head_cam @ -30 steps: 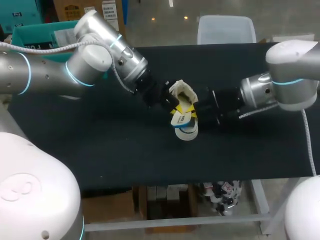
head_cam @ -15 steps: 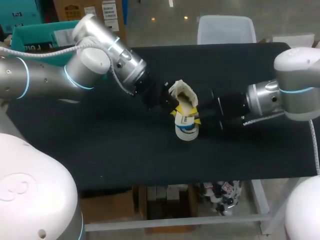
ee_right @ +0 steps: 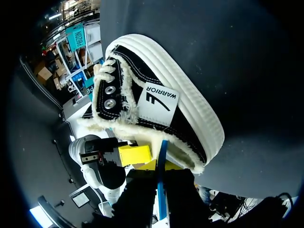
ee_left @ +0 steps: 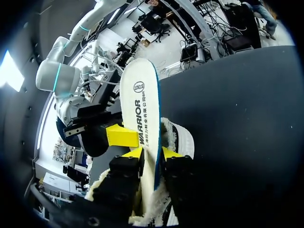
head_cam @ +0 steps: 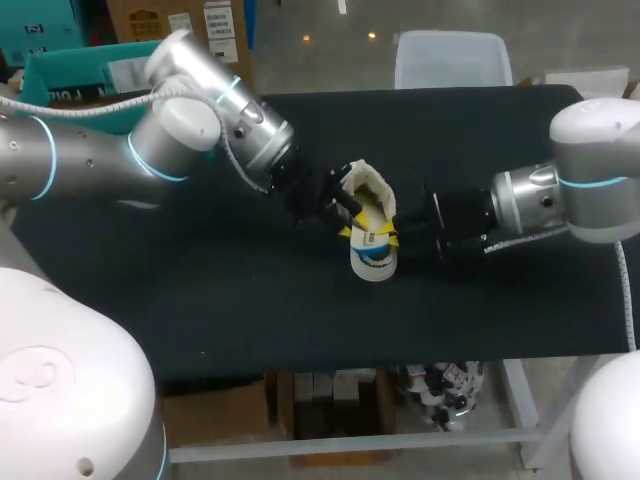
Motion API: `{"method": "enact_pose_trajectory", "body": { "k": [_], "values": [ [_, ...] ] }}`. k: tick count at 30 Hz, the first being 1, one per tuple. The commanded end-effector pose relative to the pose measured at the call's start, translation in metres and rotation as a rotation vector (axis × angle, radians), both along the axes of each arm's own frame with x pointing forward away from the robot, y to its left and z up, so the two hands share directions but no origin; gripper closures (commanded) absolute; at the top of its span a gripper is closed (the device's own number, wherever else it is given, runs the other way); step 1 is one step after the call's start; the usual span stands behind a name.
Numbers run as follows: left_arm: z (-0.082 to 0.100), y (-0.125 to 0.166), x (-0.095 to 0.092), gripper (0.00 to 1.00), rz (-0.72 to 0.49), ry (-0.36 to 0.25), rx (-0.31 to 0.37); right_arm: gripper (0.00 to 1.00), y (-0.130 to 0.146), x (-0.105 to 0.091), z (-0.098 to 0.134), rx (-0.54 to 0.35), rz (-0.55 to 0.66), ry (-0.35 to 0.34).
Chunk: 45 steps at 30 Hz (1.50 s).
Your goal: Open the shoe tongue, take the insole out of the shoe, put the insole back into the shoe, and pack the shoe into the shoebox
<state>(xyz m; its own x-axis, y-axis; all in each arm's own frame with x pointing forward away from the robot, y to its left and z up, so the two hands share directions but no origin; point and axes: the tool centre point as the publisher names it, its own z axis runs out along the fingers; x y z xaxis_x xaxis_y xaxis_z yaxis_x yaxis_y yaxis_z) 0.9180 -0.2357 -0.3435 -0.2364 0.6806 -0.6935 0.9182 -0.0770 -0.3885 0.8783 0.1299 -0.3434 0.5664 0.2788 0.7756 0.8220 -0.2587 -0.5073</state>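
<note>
A black canvas shoe (head_cam: 368,188) with a white sole and fleece lining lies mid-table. Its white, blue-edged insole (head_cam: 372,258) sticks out of the opening toward the table's front. My left gripper (head_cam: 343,213) is at the shoe's left side. In the left wrist view the insole (ee_left: 137,104) runs between the left gripper's (ee_left: 153,155) slightly parted fingers, over the shoe (ee_left: 184,140). My right gripper (head_cam: 397,240) comes in from the right. In its wrist view the right gripper (ee_right: 159,176) is shut on the thin insole edge (ee_right: 162,151), beside the shoe (ee_right: 156,99).
The black table (head_cam: 240,300) has bare cloth in front of and around the shoe. Both arms meet over its middle, so the room right beside the shoe is tight.
The right arm drew back to the right and its fingers closed on the insole. The insole still points at the table's front. The left gripper's fingers loosened.
</note>
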Motion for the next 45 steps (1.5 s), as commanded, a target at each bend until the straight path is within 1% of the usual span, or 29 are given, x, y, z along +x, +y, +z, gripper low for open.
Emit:
{"method": "enact_pose_trajectory", "body": {
  "k": [1,2,3,4,9,13,18,25,28,32,34,35,36,42,43,45],
  "values": [
    [0.009,0.003,-0.007,0.65,0.001,-0.012,0.008,1.00,0.000,0.000,0.000,-0.003,-0.002,-0.002],
    [0.010,0.003,-0.008,0.75,0.000,-0.013,0.007,1.00,0.000,0.000,0.000,-0.004,-0.003,-0.003],
    [0.010,0.003,-0.009,0.78,-0.001,-0.016,0.006,1.00,-0.001,0.000,0.000,-0.005,-0.004,-0.003],
    [0.010,0.003,-0.010,1.00,-0.003,-0.018,0.006,1.00,-0.001,0.000,0.000,-0.006,-0.004,-0.003],
    [0.007,0.001,-0.010,1.00,-0.012,-0.019,0.011,1.00,-0.001,0.000,0.001,-0.015,-0.002,-0.008],
    [0.002,-0.002,-0.005,1.00,-0.013,-0.012,0.018,1.00,0.004,0.005,0.000,-0.029,0.011,-0.018],
    [-0.002,-0.003,0.006,1.00,0.001,-0.005,0.025,1.00,0.012,0.016,-0.002,-0.048,0.034,-0.030],
    [-0.005,-0.003,0.020,1.00,0.026,0.006,0.024,1.00,0.013,0.027,-0.006,-0.065,0.028,-0.030],
    [-0.006,-0.004,0.021,1.00,0.027,0.010,0.024,1.00,0.011,0.027,-0.008,-0.071,0.021,-0.022],
    [-0.008,-0.006,0.020,1.00,0.024,0.016,0.023,1.00,0.006,0.021,-0.007,-0.069,0.004,-0.017],
    [-0.008,-0.006,0.019,1.00,0.022,0.016,0.022,0.67,0.004,0.016,-0.006,-0.071,-0.003,-0.016],
    [-0.008,-0.006,0.018,1.00,0.021,0.016,0.021,0.60,0.002,0.014,-0.005,-0.071,-0.009,-0.018],
    [-0.007,-0.006,0.017,1.00,0.021,0.016,0.020,0.56,0.000,0.012,-0.003,-0.071,-0.012,-0.019],
    [-0.006,-0.005,0.013,1.00,0.023,0.013,0.014,0.59,-0.006,0.000,0.001,-0.065,-0.030,-0.032],
    [-0.006,-0.005,0.013,1.00,0.024,0.013,0.012,0.60,-0.006,-0.001,0.001,-0.062,-0.031,-0.034],
    [-0.006,-0.005,0.011,1.00,0.026,0.013,0.009,0.66,-0.005,-0.001,0.000,-0.058,-0.033,-0.035]
  ]
}}
